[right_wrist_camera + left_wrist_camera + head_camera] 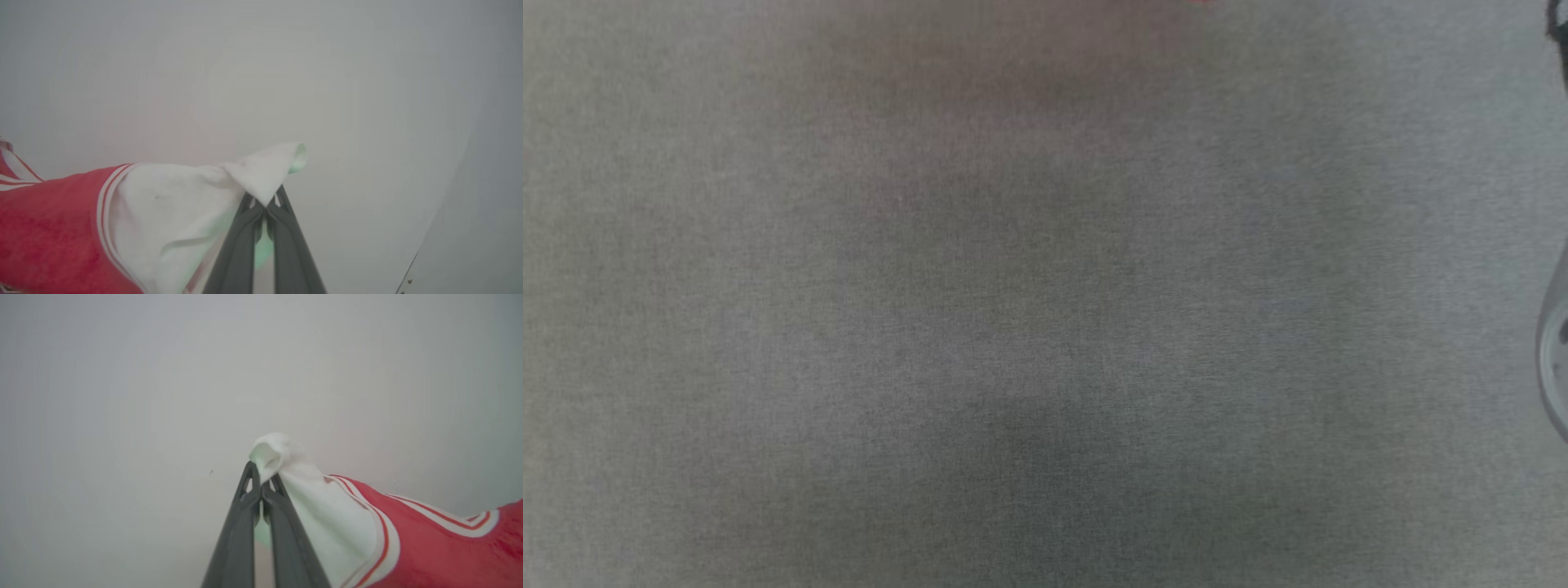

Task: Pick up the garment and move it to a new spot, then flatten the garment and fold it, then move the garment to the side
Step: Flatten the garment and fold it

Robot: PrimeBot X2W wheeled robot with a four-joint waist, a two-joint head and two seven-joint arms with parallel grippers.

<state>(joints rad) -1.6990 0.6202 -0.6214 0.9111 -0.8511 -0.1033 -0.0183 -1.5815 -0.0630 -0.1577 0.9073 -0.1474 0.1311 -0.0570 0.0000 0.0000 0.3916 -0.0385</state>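
The garment (429, 547) is a red jersey shirt with white sleeves and red-and-white striped trim. In the left wrist view my left gripper (261, 479) is shut on the bunched tip of one white sleeve, and the red body trails off to the right. In the right wrist view my right gripper (265, 204) is shut on the tip of the other white sleeve, with the garment (49, 228) stretching away to the left. A sliver of red garment (1205, 3) shows at the top edge of the head view. The lettering is hidden.
The head view looks down on a plain grey cloth-covered table (1013, 327). A pale rounded robot part (1553, 359) pokes in at the right edge, with a dark part (1560, 33) at the top right corner. Both wrist views face a pale plain surface (163, 375).
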